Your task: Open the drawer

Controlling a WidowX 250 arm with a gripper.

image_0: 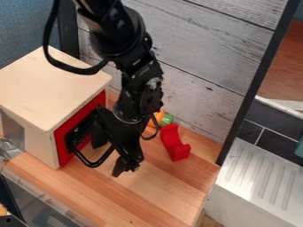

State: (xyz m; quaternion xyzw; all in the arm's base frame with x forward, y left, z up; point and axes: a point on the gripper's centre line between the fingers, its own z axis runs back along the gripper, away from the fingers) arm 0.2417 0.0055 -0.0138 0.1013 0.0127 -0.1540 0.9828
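The black gripper (125, 139) hangs low over the wooden counter, just right of the box's red drawer front (79, 118). That red front faces right and looks flush with the pale wooden box (50, 84). The gripper and dark parts beside it hide much of the drawer front. A black curved bar (93, 164) loops out near the lower part of the red face, left of the gripper; whether the two touch, I cannot tell.
Right of the gripper lies a red curved block (174, 142) on the wooden counter (157, 195). Behind it are a green object (167, 119) and an orange one (158, 115). A whitewashed plank wall (201, 57) closes off the back, with a black post edge to the right.
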